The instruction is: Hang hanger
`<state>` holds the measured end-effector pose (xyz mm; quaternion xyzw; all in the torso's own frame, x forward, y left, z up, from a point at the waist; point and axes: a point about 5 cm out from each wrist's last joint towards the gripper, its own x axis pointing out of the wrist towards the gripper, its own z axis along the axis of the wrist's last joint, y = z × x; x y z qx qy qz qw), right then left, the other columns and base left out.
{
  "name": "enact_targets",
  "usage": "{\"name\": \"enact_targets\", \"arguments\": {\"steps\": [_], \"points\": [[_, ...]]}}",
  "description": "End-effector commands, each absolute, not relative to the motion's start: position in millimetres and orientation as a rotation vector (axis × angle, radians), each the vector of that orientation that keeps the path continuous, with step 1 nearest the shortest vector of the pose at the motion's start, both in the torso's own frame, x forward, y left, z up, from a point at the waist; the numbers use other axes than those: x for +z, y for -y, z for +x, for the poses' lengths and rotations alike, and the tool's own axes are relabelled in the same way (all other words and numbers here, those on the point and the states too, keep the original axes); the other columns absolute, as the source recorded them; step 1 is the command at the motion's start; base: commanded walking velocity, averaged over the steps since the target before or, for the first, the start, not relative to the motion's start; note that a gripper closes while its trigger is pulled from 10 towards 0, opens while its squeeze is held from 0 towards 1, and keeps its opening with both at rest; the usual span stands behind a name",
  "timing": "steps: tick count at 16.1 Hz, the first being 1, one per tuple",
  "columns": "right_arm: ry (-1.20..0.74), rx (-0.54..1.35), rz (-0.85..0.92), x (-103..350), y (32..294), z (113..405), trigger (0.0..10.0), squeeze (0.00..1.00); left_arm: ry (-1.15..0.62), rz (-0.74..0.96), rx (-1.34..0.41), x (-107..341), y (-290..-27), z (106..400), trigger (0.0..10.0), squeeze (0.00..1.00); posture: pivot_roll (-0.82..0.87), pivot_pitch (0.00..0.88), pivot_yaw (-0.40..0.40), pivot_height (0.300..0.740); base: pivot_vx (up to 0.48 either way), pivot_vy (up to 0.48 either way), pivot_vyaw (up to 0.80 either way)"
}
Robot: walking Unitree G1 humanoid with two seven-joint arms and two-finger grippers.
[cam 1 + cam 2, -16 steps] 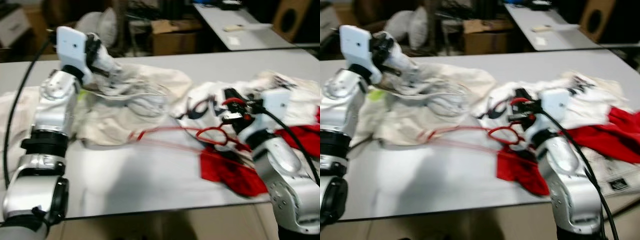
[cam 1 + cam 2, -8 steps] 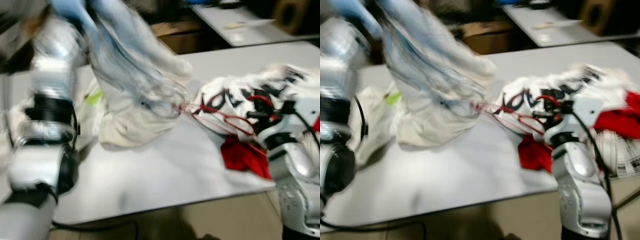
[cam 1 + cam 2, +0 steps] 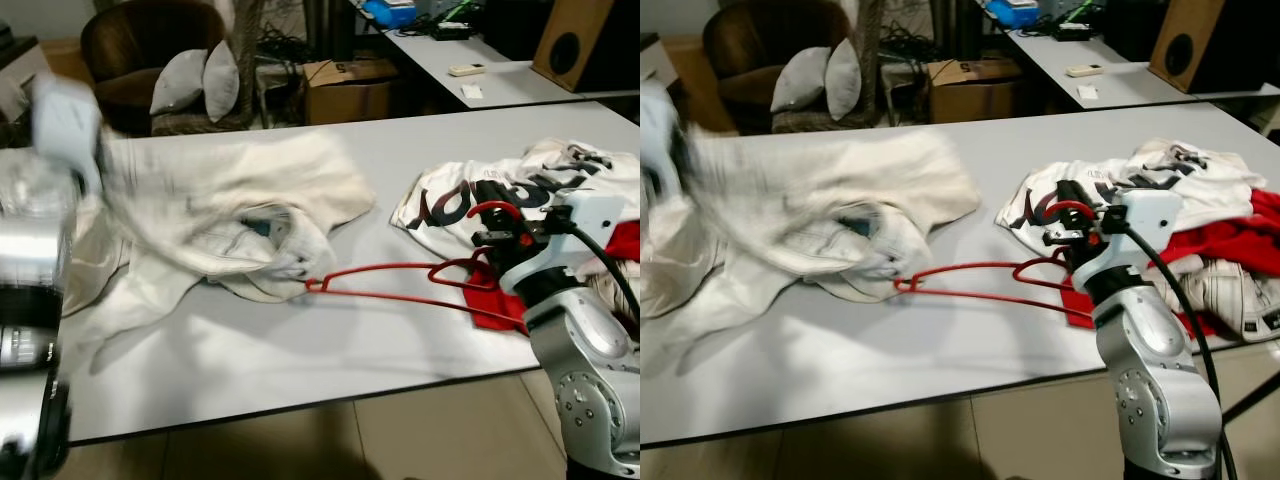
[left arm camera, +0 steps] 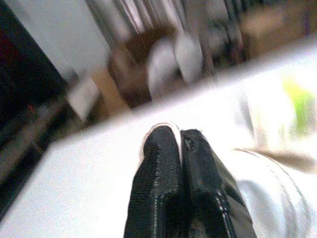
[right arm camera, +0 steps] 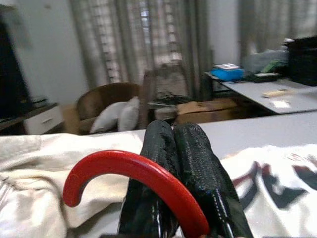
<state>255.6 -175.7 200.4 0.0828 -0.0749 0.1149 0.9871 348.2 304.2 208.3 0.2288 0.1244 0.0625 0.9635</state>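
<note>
A red wire hanger (image 3: 400,276) lies low over the white table (image 3: 300,350). Its far end lies against the edge of a crumpled cream-white garment (image 3: 230,215). My right gripper (image 3: 1072,228) is shut on the hanger just below its hook (image 5: 124,171), which curves in front of the black fingers (image 5: 190,148). My left arm (image 3: 45,220) is blurred at the table's left end. Its gripper (image 4: 178,133) has both fingers pressed together, with a thin white edge of the garment at their tips. The garment smears toward that arm.
A heap of clothes lies at the right: a white shirt with black print (image 3: 500,185), red cloth (image 3: 1230,240) and printed fabric (image 3: 1240,290). Behind the table stand a brown armchair with cushions (image 3: 170,60), a cardboard box (image 3: 350,90), a second table (image 3: 500,70) and a speaker (image 3: 575,40).
The white garment, held high half a second ago, has come down onto the table with my left arm. The hanger now lies flatter. The head camera has shifted and the picture is sharper.
</note>
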Motion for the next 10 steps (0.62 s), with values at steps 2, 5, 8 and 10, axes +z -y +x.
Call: {"name": "enact_targets", "arguments": {"steps": [2, 5, 8, 10], "points": [[0.146, 0.285, 0.173, 202, 170, 256, 10.0, 0.0, -0.536, 0.594, -0.083, 166, -305, 324, 10.0, 0.0, -0.06, 0.003, 0.035, 0.74, 0.0, 0.0, 0.0], [0.151, 0.305, 0.179, 204, 170, 259, 10.0, 0.0, -0.469, 0.528, -0.024, 175, -317, 324, 10.0, 1.0, -0.05, 0.0, 0.029, 0.74, 0.0, 0.0, 0.0], [0.153, 0.34, 0.178, 203, 169, 256, 10.0, 0.0, -0.403, 0.366, -0.046, 212, -346, 317, 10.0, 1.0, -0.04, 0.0, 0.039, 0.74, 0.0, 0.0, 0.0], [0.152, 0.364, 0.181, 202, 170, 255, 10.0, 0.0, -0.4, 0.28, -0.11, 222, -363, 305, 10.0, 1.0, -0.04, 0.0, 0.046, 0.74, 0.0, 0.0, 0.0]]}}
